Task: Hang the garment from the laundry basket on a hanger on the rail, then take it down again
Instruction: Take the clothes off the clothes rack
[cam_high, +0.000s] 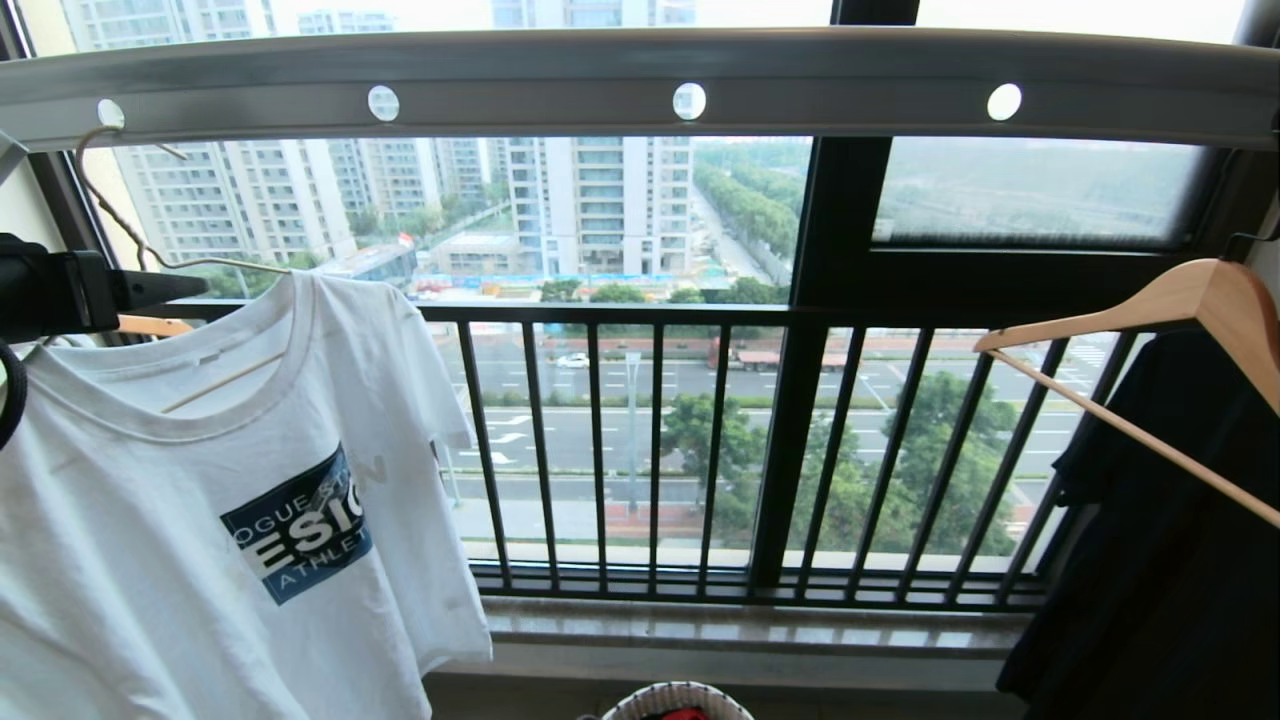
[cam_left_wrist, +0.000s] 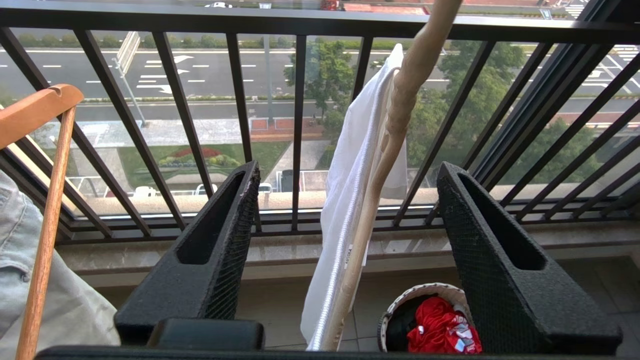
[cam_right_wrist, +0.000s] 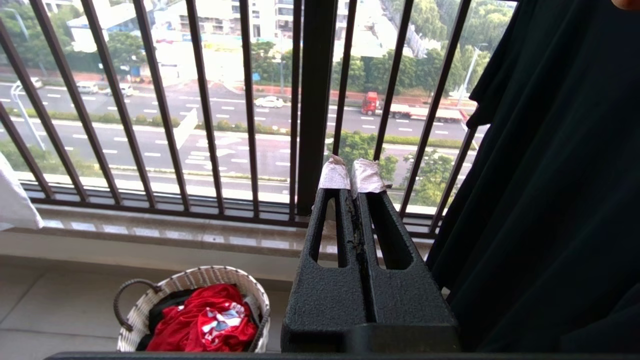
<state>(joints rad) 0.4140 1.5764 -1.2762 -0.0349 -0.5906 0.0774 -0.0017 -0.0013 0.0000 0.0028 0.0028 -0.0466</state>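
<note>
A: Which step is in hand?

B: I'd judge the turn from hanging to taking down. The white T-shirt (cam_high: 200, 500) hangs on the cream wire hanger (cam_high: 110, 215), whose hook sits in a hole of the grey perforated rail (cam_high: 640, 90).

A: And the left gripper (cam_left_wrist: 345, 200)?

B: Its jaws are spread, with the hanger's shoulder and the shirt's collar edge running between them, touching neither as far as I can see. Nothing is pinched.

A: The right gripper (cam_right_wrist: 352, 175)?

B: Parked low, jaws pressed together on nothing, with the black garment (cam_right_wrist: 550, 175) just beside them.

A: What does the next move call for?

B: Probably closing the left jaws on the hanger, then lifting so the hook clears its hole. The white woven laundry basket (cam_right_wrist: 200, 280) stands on the floor well below both jaws, a red garment (cam_right_wrist: 205, 315) inside.
</note>
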